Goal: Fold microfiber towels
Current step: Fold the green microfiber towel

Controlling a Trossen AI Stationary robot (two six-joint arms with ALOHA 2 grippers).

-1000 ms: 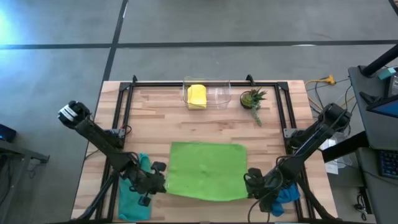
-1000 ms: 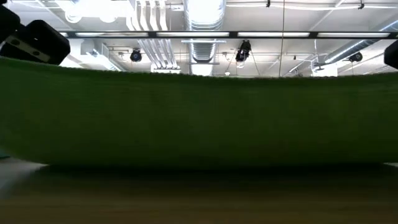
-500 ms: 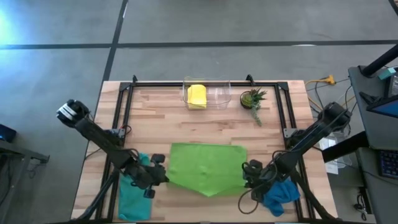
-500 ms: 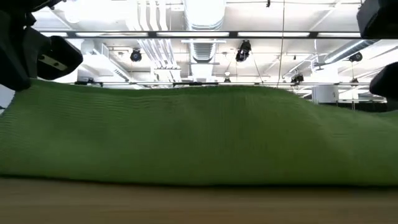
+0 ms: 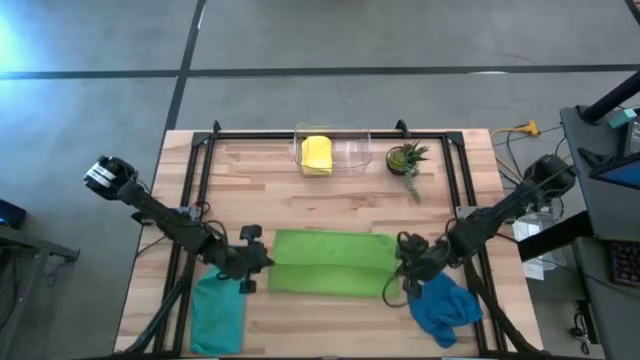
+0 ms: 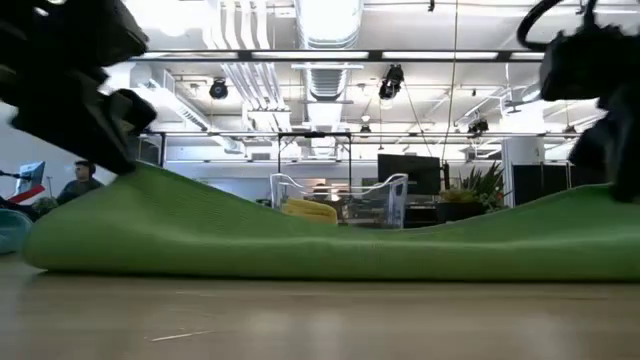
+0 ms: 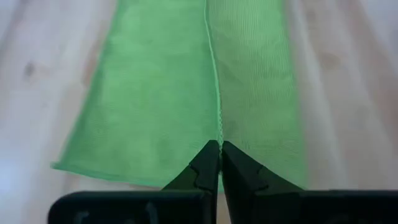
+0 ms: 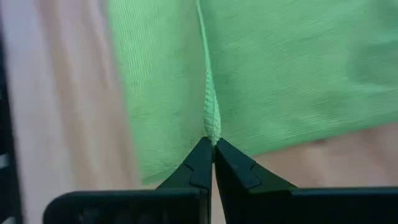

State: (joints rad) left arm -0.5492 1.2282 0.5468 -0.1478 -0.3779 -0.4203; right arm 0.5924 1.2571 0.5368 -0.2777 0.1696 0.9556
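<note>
Table [image 5: 330,195]: pale butcher-block wood, smooth, with a black rail frame round the edge. Low friction against cloth, by my judgement; a dragged towel should slide rather than snag.

Lime green towel [image 5: 333,264]: lies mid-table toward the front, a wide band doubled over lengthwise. Fine ribbed weave and a stitched hem running up to the fingers in both wrist views. In the low view it sags between its two raised ends. Judged very light, limp, no stiffness of its own. It will droop wherever unsupported, so it is best taken at hemmed corners or edges, both ends together, to keep the fold line straight.

Teal towel [image 5: 216,312]: flat, front left of the table, beside the left arm.

Blue towel [image 5: 445,307]: crumpled heap, front right. It would need spreading out before any fold.

Yellow towel [image 5: 317,154]: compact folded block inside a clear bin [image 5: 352,153] at the back edge.

Potted plant [image 5: 406,160]: small, back right, well apart from the work.

Left gripper [image 5: 252,262]: at the green towel's left end, fingers pinched tight on the hem.

Right gripper [image 5: 408,266]: at the right end, fingers likewise clamped on the hem.
</note>
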